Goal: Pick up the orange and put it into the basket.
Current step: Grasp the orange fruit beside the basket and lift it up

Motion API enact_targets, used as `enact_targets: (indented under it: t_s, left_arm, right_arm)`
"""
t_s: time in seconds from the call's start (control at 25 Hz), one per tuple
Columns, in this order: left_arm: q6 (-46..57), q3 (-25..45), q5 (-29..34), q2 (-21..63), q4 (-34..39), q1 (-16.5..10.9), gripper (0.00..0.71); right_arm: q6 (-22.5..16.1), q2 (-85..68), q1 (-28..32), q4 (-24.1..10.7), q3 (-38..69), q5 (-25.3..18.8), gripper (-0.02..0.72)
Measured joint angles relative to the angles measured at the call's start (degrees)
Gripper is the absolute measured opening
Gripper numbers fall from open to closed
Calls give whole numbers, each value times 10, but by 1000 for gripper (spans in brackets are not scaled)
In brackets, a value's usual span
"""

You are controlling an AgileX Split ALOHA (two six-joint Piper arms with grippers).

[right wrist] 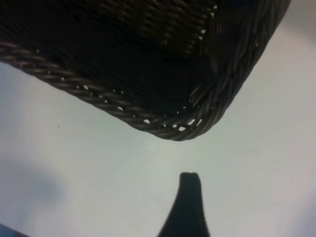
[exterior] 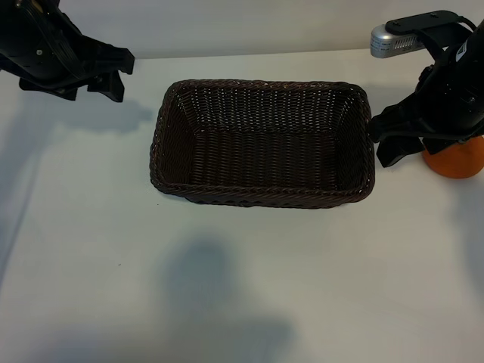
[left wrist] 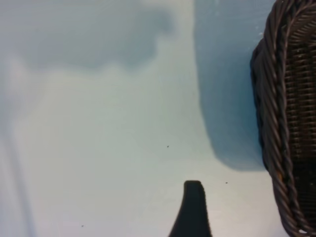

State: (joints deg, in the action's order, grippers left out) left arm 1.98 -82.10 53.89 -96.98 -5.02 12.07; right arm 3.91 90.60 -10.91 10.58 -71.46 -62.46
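White table [exterior: 91,249] bare but for basket, orange and soft shadows. Basket [exterior: 262,144] sat mid-table, nothing inside. Orange [exterior: 456,160] lay at far right, partly hidden behind right arm. Right gripper [exterior: 395,140] hung between basket and orange, fingers spread wide, gripping nothing. Left gripper [exterior: 110,72] hovered left of basket; spread wide, nothing held.

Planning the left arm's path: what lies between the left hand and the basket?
Only bare white table: the exterior view shows nothing between the left hand and the basket; the left wrist view agrees.
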Motion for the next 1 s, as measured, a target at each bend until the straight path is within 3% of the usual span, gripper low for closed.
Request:
enact_targets:
  t_s: [0.36, 0.48, 0.84, 1.0]
  left_arm:
    - [1, -1, 23, 17, 34, -2, 596]
    - [0, -1, 29, 33, 35, -18, 596]
    - [-44, -1, 57, 115, 21, -182, 596]
    - [-75, -1, 61, 146, -15, -209, 596]
  right_arm:
    - [0, 0, 0, 0, 0, -1, 595]
    - [1, 0, 0, 0, 0, -1, 595]
    - [4, 0, 0, 0, 0, -1, 595]
    - [8, 0, 0, 0, 0, -3, 595]
